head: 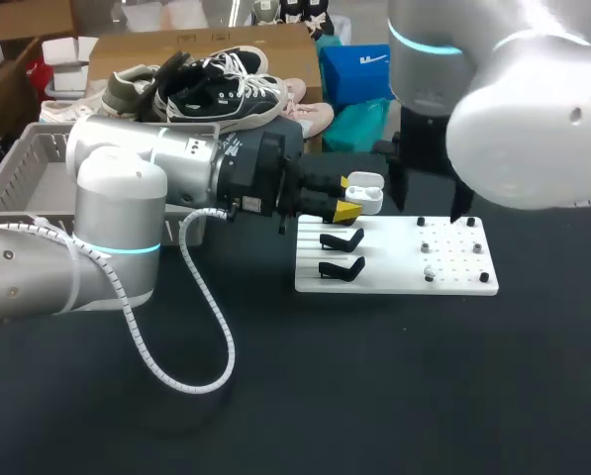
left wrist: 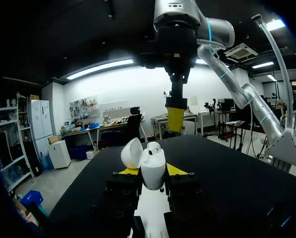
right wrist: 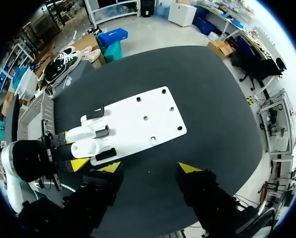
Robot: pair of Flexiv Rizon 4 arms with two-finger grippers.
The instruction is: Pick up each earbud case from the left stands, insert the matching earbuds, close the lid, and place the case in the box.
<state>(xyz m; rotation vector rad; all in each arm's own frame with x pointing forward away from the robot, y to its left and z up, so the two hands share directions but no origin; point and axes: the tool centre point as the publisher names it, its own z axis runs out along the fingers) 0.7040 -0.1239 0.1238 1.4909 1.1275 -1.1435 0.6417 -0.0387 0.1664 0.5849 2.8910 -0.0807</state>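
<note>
L gripper (head: 351, 198) narrow, clamped on 1 open white case (left wrist: 152, 168). R gripper (right wrist: 149, 168) wide, holding nothing. 3 black stands (right wrist: 95, 111), 1 board (right wrist: 148, 106).

Left arm (head: 117, 213): comes in from the tabletop's left edge, forearm lying near level, blue ring lit at the elbow joint. A white coiled cable (head: 211, 332) loops down from the wrist housing onto the tabletop. Left tool (head: 351, 197) points sideways toward the right edge. Its two yellow-tipped fingers press from both sides on an earbud case (left wrist: 152, 171) with its lid up.

Right arm (head: 518, 129): comes in at the far right corner, bulky links high, wrist vertical. Right tool (right wrist: 150, 167) aims straight down at the tabletop with its fingers spread wide. It hangs ahead of and above the left tool, apart from it.
</note>
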